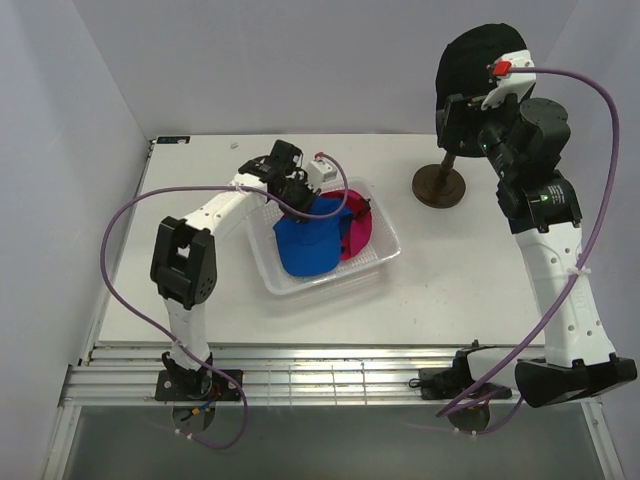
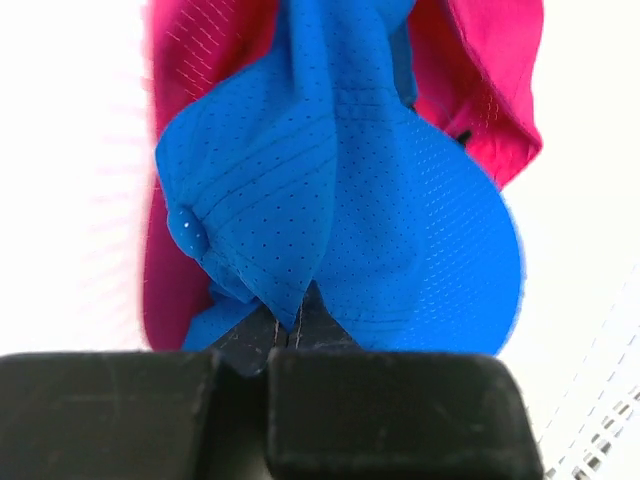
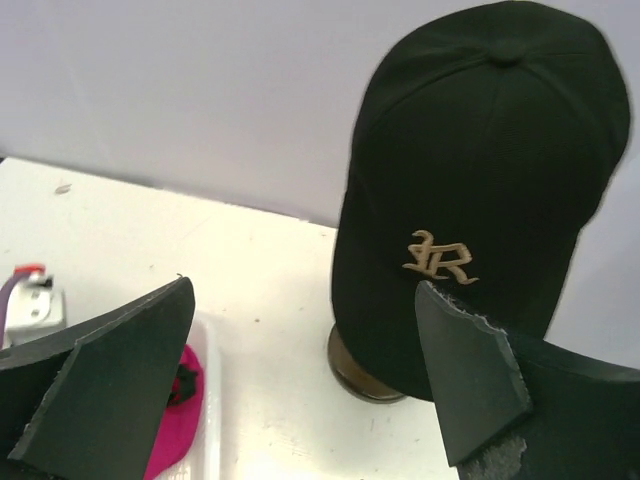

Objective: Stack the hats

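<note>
A blue cap (image 1: pixel 308 243) lies over a magenta-red cap (image 1: pixel 360 230) in the clear tray (image 1: pixel 385 255). My left gripper (image 1: pixel 298 188) is shut on a fold of the blue cap's crown (image 2: pixel 340 220), with its fingertips (image 2: pixel 285 335) pinched together on the fabric and the magenta cap (image 2: pixel 480 90) behind. A black cap (image 1: pixel 478 60) with a gold logo sits on the mannequin head. My right gripper (image 3: pixel 305 300) is open and empty, held beside the black cap (image 3: pixel 480 180), level with its lower front. The dark green cap is out of view.
The mannequin's brown stand base (image 1: pixel 440 186) stands on the white table at the back right and also shows in the right wrist view (image 3: pixel 355 375). White walls close in the left and back. The tray rim (image 3: pixel 210 400) and magenta cap (image 3: pixel 175 420) show at lower left.
</note>
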`<state>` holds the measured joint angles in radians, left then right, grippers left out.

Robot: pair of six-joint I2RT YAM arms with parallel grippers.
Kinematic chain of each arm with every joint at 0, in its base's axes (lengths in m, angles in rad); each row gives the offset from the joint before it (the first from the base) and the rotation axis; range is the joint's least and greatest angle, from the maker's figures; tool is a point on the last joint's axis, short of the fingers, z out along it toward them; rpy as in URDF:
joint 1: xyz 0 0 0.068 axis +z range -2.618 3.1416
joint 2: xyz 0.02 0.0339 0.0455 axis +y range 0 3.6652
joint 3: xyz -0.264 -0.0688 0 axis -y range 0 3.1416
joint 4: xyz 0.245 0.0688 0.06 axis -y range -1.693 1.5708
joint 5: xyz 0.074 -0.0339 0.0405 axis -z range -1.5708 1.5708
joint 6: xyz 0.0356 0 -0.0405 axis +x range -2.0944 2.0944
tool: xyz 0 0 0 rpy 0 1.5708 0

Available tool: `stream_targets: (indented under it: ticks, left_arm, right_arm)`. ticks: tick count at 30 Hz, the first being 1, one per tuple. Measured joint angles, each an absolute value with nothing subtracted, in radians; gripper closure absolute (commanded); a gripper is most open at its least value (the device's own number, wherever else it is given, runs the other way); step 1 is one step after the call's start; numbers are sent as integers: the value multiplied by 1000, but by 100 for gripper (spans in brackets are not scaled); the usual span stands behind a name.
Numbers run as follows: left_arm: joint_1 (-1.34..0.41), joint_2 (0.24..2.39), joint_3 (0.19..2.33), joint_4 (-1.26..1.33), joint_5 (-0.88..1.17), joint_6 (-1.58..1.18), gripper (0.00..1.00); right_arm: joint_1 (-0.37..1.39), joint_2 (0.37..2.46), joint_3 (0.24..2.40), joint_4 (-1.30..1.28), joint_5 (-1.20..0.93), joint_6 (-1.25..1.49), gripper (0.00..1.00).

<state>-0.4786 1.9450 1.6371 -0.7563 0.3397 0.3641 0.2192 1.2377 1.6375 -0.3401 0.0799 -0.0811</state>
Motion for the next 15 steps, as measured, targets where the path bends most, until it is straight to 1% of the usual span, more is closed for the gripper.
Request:
stream_targets:
  ticks: [3,6,8,11,15]
  left_arm:
    - [-471,1944,1716,-792,340,347,100]
    - [-456,1937,1837,-822,355,317,100]
    - [-441,1931,1944,-844,382,286,100]
    - [-397,1907,2079,-867,431,241,100]
    - [-342,1845,2162,-890,466,189,100]
  right_arm:
    - [220,1211,1607,-351,-23,-85,5]
    - [227,1153,1546,-341,-184,-113,6]
    - [234,1090,1453,-290,-280,-139,6]
    - [244,968,1252,-189,-412,-174,7]
    - [266,848,1004,-14,-475,-221,15]
